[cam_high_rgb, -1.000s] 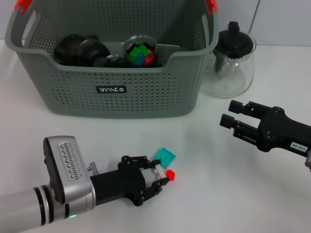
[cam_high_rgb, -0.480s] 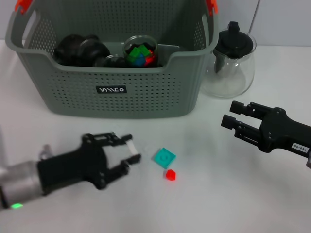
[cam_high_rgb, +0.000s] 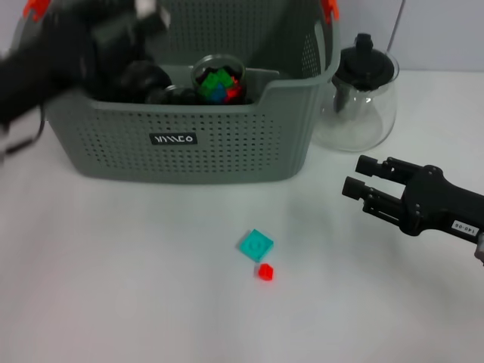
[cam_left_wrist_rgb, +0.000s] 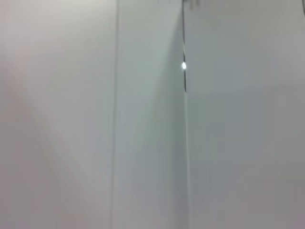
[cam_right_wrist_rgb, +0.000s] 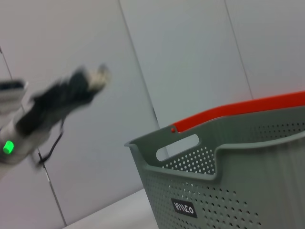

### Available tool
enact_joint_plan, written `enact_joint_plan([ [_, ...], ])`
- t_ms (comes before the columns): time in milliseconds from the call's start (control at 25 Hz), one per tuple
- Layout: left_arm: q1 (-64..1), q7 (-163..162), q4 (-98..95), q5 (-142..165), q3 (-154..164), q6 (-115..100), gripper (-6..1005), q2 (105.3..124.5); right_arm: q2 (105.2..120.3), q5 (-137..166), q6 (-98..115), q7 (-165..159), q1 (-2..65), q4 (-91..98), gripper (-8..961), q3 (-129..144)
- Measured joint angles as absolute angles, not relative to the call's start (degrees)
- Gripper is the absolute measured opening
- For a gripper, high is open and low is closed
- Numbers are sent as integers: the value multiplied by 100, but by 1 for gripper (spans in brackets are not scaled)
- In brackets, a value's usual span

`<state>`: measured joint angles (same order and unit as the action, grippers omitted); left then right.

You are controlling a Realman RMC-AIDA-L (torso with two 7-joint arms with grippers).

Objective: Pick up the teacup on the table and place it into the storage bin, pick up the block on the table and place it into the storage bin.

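A flat teal block (cam_high_rgb: 255, 244) and a small red block (cam_high_rgb: 265, 272) lie on the white table in front of the storage bin (cam_high_rgb: 181, 140), a grey perforated basket. I see no teacup on the table. A clear glass cup (cam_high_rgb: 218, 79) with coloured blocks in it stands inside the bin. My left gripper (cam_high_rgb: 147, 15) is a blur high over the bin's far left corner, and it also shows in the right wrist view as the left gripper (cam_right_wrist_rgb: 88, 81). My right gripper (cam_high_rgb: 357, 175) hovers open at the right, with nothing between its fingers.
A clear glass teapot (cam_high_rgb: 363, 94) with a black lid stands to the right of the bin. Dark round items (cam_high_rgb: 125, 76) fill the bin's left part. The bin's orange clip (cam_right_wrist_rgb: 248, 110) shows in the right wrist view. The left wrist view holds only grey wall panels (cam_left_wrist_rgb: 152, 119).
My left arm has swung from the table beside the blocks up and away to above the bin's far left. Both blocks and the right arm have stayed put.
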<state>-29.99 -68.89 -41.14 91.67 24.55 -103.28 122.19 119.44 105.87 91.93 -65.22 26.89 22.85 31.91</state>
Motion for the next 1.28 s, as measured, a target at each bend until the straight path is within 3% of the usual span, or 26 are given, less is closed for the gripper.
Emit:
enact_joint_plan([
  [160,-3678,-7316,-4304,9169,2717,-9325,478,12147,11954,10604,9193,-6522,2692,2285,556,3191],
  [400,-4191,-8153,-4496,9706,4496,-6958,494,11948,11977,10609,9193,-6505,2706,2285,556,3221],
  [520,-4249,-8345,-4509,9910,4911,-6333,502,11954,11979,10609,9192,-6497,2707,2285,557,3215],
  [560,-4270,-8504,-4538,10063,5228,-5648,505,12053,11979,10609,9191,-6494,2707,2285,557,3213],
  [800,-4174,-8507,-4683,10077,5324,-4921,520,12289,11979,10608,9185,-6477,2696,2285,558,3188],
  [1080,-3917,-8525,-4972,9677,5253,-5235,538,12335,11980,10608,9184,-6477,2683,2285,557,3189],
  [1280,-3286,-8278,-5008,8124,4610,-6965,581,12315,11979,10591,9183,-6471,2665,2285,556,3191],
])
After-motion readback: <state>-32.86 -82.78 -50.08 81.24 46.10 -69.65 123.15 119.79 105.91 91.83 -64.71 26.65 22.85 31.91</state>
